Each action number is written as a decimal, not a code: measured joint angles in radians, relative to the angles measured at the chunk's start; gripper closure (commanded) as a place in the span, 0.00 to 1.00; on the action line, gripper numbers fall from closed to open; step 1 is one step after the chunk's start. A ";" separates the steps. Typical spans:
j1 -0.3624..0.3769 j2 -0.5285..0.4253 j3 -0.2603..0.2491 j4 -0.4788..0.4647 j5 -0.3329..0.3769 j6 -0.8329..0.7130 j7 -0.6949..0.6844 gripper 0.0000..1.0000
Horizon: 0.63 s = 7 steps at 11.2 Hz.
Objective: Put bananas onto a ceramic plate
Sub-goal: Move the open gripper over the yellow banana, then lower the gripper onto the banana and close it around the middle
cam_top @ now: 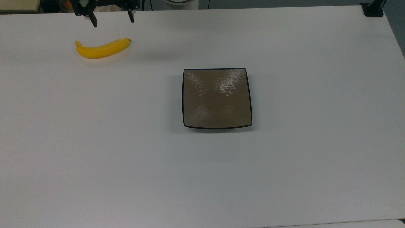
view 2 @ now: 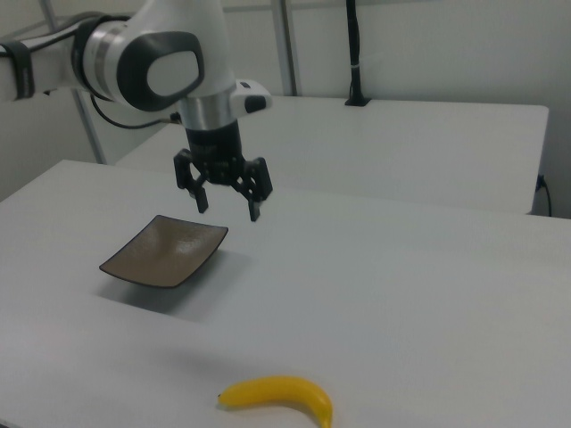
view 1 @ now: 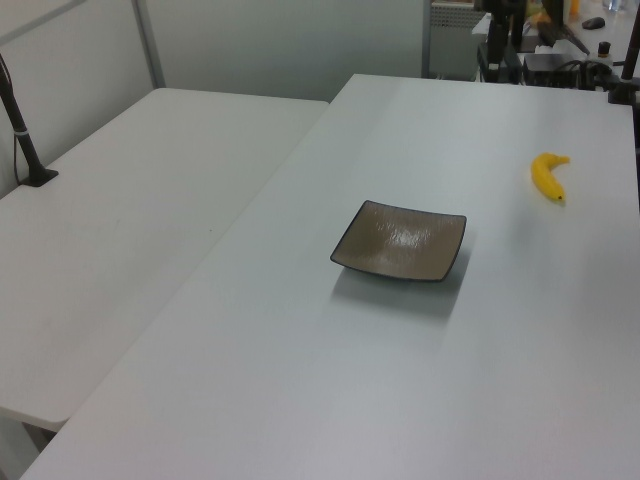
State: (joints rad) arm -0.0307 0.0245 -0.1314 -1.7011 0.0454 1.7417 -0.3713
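Note:
A curved yellow banana (cam_top: pixel 102 49) lies on the white table near the top view's upper left, also seen as the banana (view 1: pixel 548 176) and the banana (view 2: pixel 281 397). The square brown ceramic plate (cam_top: pixel 217 98) sits near the table's middle with nothing on it, and appears again as the plate (view 1: pixel 400 240) and the plate (view 2: pixel 165 250). My gripper (cam_top: pixel 112 20) hangs open and holds nothing, raised off the table just beyond the banana in the top view. In the right view the gripper (view 2: pixel 227 207) hovers well above the tabletop.
A black clamp mount (cam_top: pixel 373 9) stands at the table's far right corner in the top view. A second white table (view 1: pixel 130 200) adjoins on the left view's left, with a black post (view 1: pixel 25 140) clamped on it. Equipment clutters the space behind the far edge.

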 measured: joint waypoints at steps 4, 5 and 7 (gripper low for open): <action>-0.046 0.013 -0.033 -0.090 -0.026 0.000 0.000 0.00; -0.046 0.015 -0.052 -0.115 -0.027 0.000 0.000 0.00; -0.047 0.017 -0.078 -0.168 -0.028 0.002 0.000 0.00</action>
State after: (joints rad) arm -0.0777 0.0417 -0.2097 -1.8694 0.0177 1.7433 -0.3712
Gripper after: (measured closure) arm 0.000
